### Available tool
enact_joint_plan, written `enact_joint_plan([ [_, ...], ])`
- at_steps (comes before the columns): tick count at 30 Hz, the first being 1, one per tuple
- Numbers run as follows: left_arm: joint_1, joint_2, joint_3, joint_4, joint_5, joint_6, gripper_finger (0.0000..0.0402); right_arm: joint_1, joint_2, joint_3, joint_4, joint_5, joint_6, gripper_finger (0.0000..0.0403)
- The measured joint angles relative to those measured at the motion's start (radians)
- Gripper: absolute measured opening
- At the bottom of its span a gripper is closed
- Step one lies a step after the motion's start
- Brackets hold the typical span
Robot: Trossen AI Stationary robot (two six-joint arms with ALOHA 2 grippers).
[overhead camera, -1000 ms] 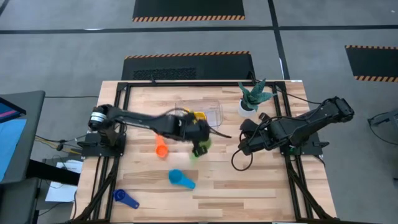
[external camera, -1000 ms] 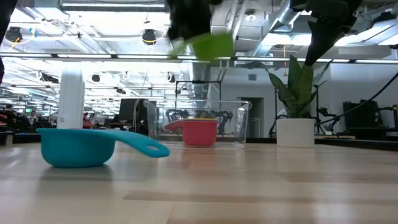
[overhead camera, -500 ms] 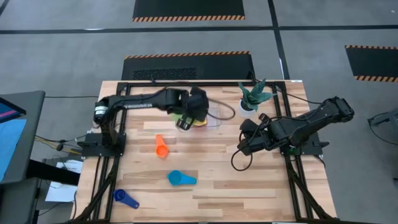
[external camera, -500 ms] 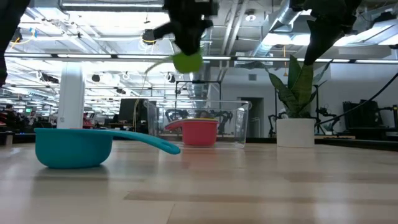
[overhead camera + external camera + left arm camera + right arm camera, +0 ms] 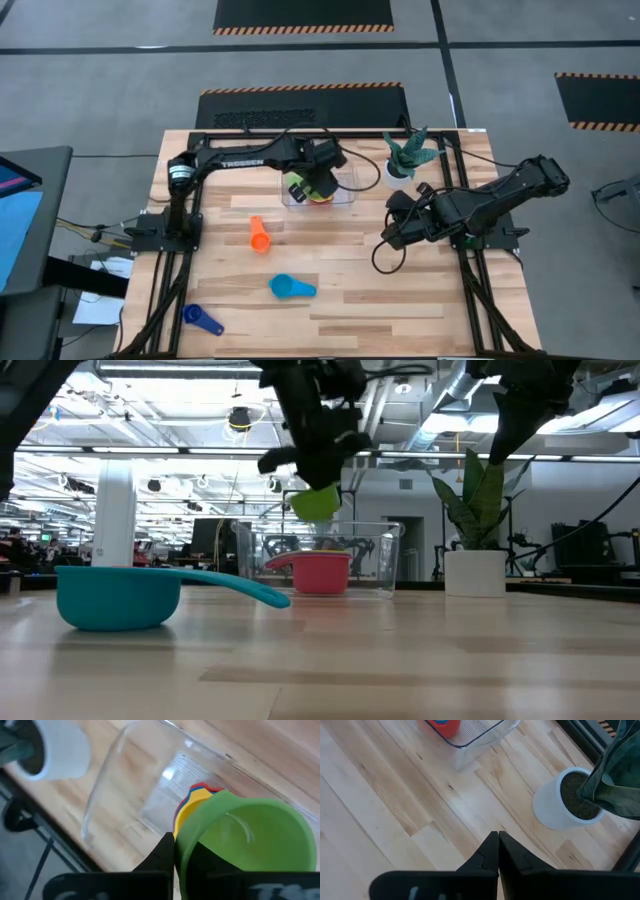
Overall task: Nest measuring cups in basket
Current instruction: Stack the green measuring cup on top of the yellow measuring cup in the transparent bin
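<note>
- Left hand point(image 5: 318, 480): clamped on green cup point(image 5: 250, 840), held above the clear basket point(image 5: 345, 190).
- Basket: holds nested red point(image 5: 318, 572) and yellow point(image 5: 192, 807) cups.
- Left arm lettering: "TROSSEN".
- Right hand point(image 5: 498, 845): fingers pressed together, empty, beside the basket.

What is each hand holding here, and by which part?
The left hand grips the green cup at its rim or handle side, above the basket. The right hand is shut and holds nothing.

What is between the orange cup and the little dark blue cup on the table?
The teal cup lies roughly between the orange cup and the dark blue cup, a bit to the right; bare wood otherwise. The high view shows it.
</note>
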Motion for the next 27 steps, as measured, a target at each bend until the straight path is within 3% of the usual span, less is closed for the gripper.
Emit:
enact_joint_plan([
  [7,0.000,0.082,-0.001,0.027,-0.068,0.082,0.0000,0.000,0.000,0.000,-0.001,0.000,0.000,0.0015],
  [18,0.011,0.088,0.001,0.024,-0.016,0.099,0.0015,0.000,0.000,0.000,-0.005,0.000,-0.001,0.0023],
  [27,0.008,0.111,0.002,0.030,-0.034,0.111,0.0028,0.000,0.000,0.000,-0.005,0.000,-0.003,0.0020],
])
